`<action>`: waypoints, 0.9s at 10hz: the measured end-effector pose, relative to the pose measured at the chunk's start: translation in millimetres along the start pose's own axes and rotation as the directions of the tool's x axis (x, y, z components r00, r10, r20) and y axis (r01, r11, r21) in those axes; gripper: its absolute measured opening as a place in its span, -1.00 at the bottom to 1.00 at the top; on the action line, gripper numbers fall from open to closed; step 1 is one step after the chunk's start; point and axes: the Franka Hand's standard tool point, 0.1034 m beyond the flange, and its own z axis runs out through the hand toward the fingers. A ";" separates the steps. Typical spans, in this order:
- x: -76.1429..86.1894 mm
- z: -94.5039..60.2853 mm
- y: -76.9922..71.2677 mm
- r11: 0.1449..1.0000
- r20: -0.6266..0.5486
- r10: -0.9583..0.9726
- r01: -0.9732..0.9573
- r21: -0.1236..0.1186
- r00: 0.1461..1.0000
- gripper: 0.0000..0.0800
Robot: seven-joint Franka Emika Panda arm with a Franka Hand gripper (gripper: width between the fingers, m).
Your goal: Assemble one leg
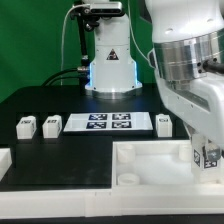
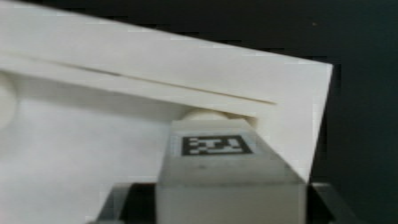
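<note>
The gripper pinches one leg between its fingers, holding it over the near right corner of the white tray part. The step in hand looks like seating it; the stem is already in a corner socket, and next the gripper lets go.

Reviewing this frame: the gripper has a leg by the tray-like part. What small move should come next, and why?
Probably open the fingers to release the leg, which already stands in the corner socket. The gripper holds it at the white square part near its right corner in the exterior view, with the socket visible at its tip in the wrist view.
</note>
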 end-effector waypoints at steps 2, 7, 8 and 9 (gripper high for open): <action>-3.4 0.8 -0.1 0.983 0.010 0.184 -0.184 0.001 0.983 -0.26; -7.8 2.2 0.7 0.965 -0.001 -0.263 0.263 -0.005 0.965 0.55; -7.2 2.1 0.7 0.964 0.000 -0.266 0.266 -0.004 0.964 0.60; -6.0 2.0 0.7 0.919 -0.002 -0.394 0.394 -0.006 0.919 0.60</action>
